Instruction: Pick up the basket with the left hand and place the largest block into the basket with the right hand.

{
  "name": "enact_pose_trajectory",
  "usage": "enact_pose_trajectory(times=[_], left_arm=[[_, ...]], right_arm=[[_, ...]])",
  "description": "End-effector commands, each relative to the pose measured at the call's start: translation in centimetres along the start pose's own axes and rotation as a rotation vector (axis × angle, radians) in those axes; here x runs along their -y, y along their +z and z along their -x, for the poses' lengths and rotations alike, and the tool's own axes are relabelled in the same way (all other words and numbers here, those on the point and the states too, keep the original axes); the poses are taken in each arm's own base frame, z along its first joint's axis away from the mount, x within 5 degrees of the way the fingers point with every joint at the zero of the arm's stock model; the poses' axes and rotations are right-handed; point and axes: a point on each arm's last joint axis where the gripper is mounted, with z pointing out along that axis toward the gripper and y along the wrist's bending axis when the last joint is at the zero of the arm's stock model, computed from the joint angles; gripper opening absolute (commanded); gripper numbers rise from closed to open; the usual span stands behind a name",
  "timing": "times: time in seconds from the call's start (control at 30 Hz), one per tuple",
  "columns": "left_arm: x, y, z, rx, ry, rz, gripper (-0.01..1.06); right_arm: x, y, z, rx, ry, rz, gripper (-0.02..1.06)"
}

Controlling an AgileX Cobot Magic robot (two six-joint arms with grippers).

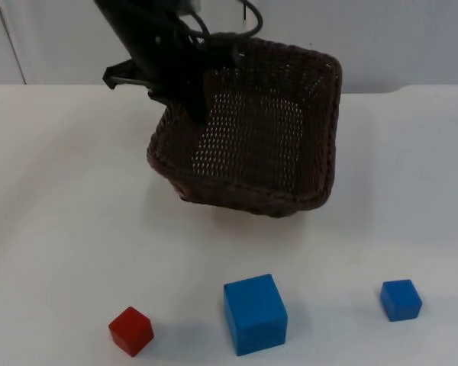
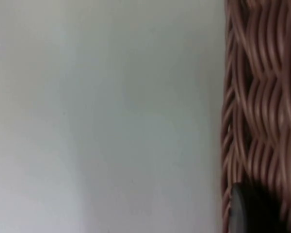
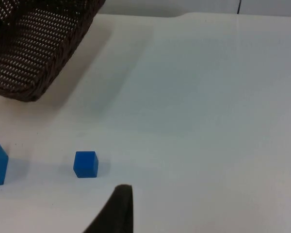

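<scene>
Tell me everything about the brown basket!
The basket is dark brown woven wicker, squarish, with a see-through mesh bottom. The left claw grips its rim on one side, so it hangs tilted above the white table, its opening turned toward the camera. Nothing lies inside it. The big blue block sits on the table in front of it, not touching.

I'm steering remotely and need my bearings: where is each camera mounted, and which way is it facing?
Top view: fixed above the table, looking down and forward; left arm holds the wicker basket lifted, blocks in front.
Left wrist view: on the left arm, against the basket's weave; one black fingertip shows.
Right wrist view: on the waiting right arm, looking over the table; fingertip shows.
Shared: top and right wrist views both show the basket, small blue block and large blue block.
</scene>
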Motion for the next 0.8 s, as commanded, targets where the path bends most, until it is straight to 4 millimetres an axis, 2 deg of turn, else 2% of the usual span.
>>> enact_pose_trajectory(times=[0.0, 0.3, 0.5, 0.77], left_arm=[[0.7, -1.6, 0.2, 0.015, -0.010, -0.022, 0.00], [1.2, -3.4, -0.3, -0.028, -0.012, -0.042, 0.00], [1.5, -3.9, -0.6, -0.058, -0.009, -0.064, 0.00], [2.1, -5.8, -0.7, -0.041, 0.002, -0.073, 0.00]], right_arm=[[0.0, -0.1, 0.0, 0.007, 0.001, -0.010, 1.05], [0.0, -0.1, 0.0, 0.007, 0.001, -0.010, 1.05], [0.0, -0.1, 0.0, 0.007, 0.001, -0.010, 1.05], [0.0, -0.1, 0.0, 0.007, 0.001, -0.010, 1.05]])
